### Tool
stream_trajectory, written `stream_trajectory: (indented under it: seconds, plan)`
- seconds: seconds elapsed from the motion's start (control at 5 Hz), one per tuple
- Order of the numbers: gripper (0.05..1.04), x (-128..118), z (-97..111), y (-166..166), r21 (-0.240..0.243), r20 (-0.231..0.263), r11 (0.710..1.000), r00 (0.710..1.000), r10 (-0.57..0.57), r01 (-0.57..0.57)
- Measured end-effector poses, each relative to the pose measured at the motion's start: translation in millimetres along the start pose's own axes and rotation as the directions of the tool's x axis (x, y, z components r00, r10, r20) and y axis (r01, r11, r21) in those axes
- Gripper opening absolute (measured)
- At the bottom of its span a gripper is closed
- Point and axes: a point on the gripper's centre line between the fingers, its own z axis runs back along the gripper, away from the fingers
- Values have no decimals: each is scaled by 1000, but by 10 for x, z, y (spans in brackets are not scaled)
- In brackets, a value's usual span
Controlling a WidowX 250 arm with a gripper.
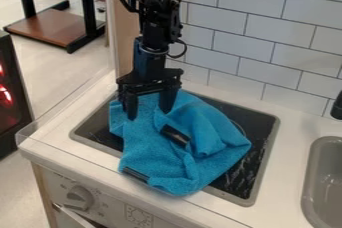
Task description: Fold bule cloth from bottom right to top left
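Note:
The blue cloth (pixel 157 147) lies rumpled over the dark stove top, with raised folds on its right half and a black strip showing near its middle and another at its lower left edge. Over the cloth's upper left part hangs the black gripper (pixel 148 112), pointing down with its two fingers apart. The fingertips are at or just above the fabric; whether they touch it I cannot tell. The cloth's lower edge extends past the stove's front rim onto the white counter.
The dark stove top (pixel 255 164) has a grey rim set in the white counter (pixel 288 117). A grey sink (pixel 309 184) is at the right, with a black faucet part (pixel 337 106) above it. White tiles (pixel 250 42) rise behind. A knob (pixel 80 197) sits on the front panel.

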Motion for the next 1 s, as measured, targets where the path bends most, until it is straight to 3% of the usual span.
stream_trajectory:
  seconds: [0.4, 0.6, 1.0]
  plan:
    - [999, -46, -66, -24, -20, 20, 999, 999, 26, -26]
    - [935, -54, -121, -18, -14, 13, 997, 997, 71, -70]
    - [322, -48, -153, 25, -2, 30, 989, 989, 145, -145]
